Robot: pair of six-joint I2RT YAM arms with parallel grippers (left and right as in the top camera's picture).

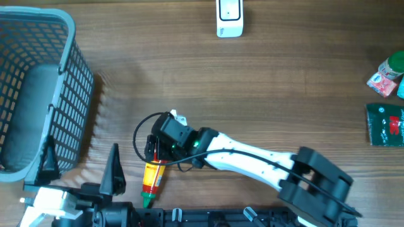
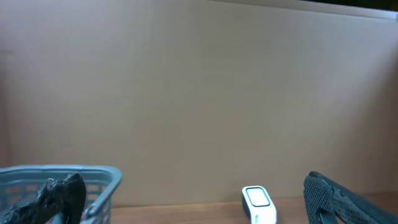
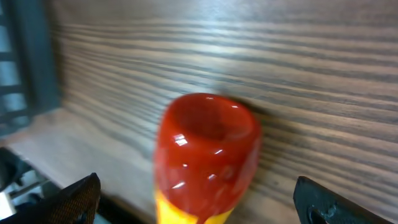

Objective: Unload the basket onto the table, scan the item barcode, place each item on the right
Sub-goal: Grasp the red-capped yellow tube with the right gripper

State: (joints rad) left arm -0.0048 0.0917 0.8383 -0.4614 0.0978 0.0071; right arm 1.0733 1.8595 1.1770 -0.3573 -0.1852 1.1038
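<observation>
Right wrist view, nearest entry: bottle (image 3: 208,149), yellow body with a glossy red end toward the lens, lying on the wood-grain table (image 3: 323,68). The right gripper (image 3: 205,199) stands spread wide with one finger on each side of the bottle and nothing held; whether either finger touches it cannot be told.

Overhead, front edge: the same bottle (image 1: 151,180) lies on its side, green tip toward the robot and red end under the right gripper (image 1: 156,156). The left gripper (image 1: 82,167), also wide and empty, is parked just beside the basket (image 1: 76,94).

Mid-table, right edge: green packet (image 1: 385,125) and small green-lidded jar (image 1: 386,75), well apart from the work.

Far edge: white scanner (image 1: 229,19).

Hazards, judged:
- The body is round and lying on its side, so a closing squeeze near the end may roll or squirt it out.
- A hold at one end may let it droop when lifted.
- The barcode's position is not visible, so it may reach the scanner turned away.
</observation>
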